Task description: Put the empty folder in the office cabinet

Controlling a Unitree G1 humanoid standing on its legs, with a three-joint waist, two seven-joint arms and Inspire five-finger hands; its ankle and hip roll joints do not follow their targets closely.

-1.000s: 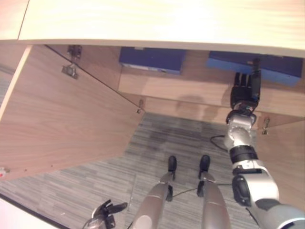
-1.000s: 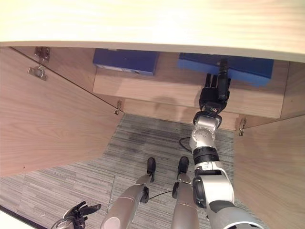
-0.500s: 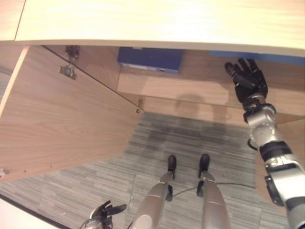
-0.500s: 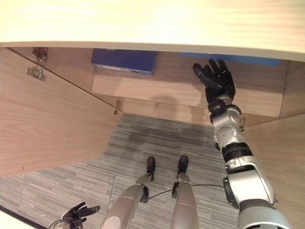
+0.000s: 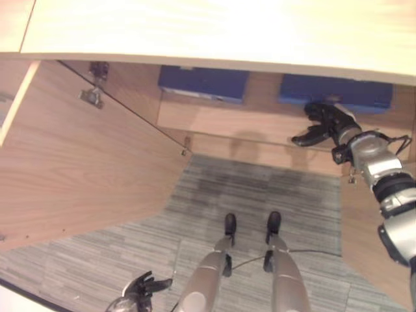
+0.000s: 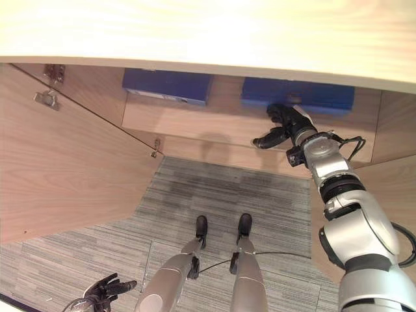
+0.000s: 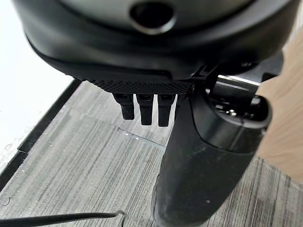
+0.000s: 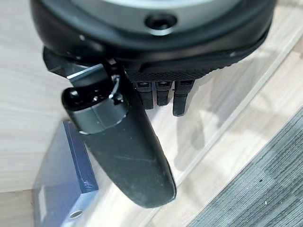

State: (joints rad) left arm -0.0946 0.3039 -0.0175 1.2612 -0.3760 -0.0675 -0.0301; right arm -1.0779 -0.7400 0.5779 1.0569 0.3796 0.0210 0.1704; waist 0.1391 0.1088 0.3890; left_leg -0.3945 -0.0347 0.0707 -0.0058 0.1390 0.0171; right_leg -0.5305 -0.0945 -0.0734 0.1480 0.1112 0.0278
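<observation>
Left eye view: right hand point(image 5: 328, 123) over cabinet shelf point(image 5: 227, 120), fingers relaxed, holding nothing, just below blue folder point(image 5: 335, 93) lying on shelf; second blue folder point(image 5: 203, 83) further left. Cabinet door point(image 5: 78, 162) open. Left hand point(image 5: 140, 289) low over carpet point(image 5: 260, 188), fingers spread.
Right wrist view: right hand fingers loose, folder beside thumb.

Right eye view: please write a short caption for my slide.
Open right hand beside a blue folder on the cabinet shelf.
</observation>
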